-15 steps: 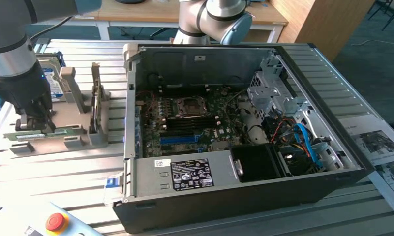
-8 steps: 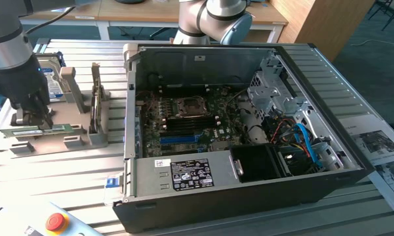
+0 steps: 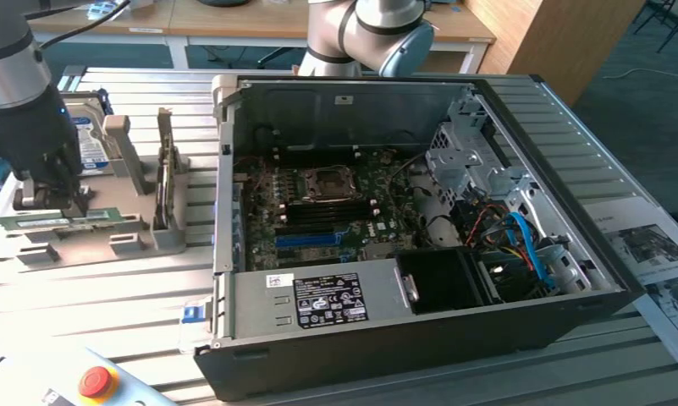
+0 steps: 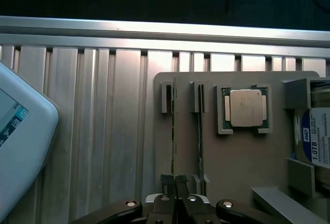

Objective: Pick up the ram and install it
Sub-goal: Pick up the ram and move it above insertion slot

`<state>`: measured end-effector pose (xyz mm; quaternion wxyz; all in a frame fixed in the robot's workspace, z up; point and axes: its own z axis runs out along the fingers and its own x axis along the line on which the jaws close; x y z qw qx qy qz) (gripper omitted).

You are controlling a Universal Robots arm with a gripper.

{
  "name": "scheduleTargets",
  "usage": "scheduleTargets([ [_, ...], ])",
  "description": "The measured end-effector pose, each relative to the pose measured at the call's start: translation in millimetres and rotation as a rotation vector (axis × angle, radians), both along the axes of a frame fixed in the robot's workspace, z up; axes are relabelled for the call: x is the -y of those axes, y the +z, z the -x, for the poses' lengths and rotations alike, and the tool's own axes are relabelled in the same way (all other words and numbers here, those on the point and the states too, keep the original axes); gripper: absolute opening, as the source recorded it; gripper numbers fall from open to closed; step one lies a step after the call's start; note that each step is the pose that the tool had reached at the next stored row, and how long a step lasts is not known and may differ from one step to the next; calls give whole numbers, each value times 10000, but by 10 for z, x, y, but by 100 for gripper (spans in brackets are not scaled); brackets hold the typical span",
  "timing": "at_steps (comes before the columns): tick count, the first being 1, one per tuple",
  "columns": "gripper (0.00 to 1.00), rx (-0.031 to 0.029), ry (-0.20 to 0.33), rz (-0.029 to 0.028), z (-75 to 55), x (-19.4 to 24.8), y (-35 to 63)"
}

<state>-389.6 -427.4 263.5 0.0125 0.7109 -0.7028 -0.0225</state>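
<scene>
Gripper point(image 3: 54, 205) on the exterior view's left has its fingers pressed together, pinching the ram point(image 3: 96, 219); the ram is just above its grey holder point(image 3: 85, 247), lifted out; to the right, the open computer case point(image 3: 316, 359) waits; its blue slot point(image 3: 311, 240) looks bare, so nothing is installed

Silver-grey arm point(image 3: 355, 25), pale blue joint cap point(image 3: 409, 52), black hand point(image 4: 174, 182), silver screws point(image 4: 224, 204)

Holder tray point(image 3: 90, 245) and computer case point(image 3: 429, 347) on table point(image 3: 113, 292).
Tray lies toward the exterior view's left, case just beside it; ram point(image 3: 68, 222) is held above a tray slot, hard drive point(image 3: 90, 139) at the tray's far edge.
</scene>
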Motion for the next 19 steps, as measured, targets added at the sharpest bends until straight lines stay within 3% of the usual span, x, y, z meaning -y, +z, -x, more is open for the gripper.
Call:
scheduleTargets([
  [19, 12, -1, 0, 2, 0, 0, 375],
])
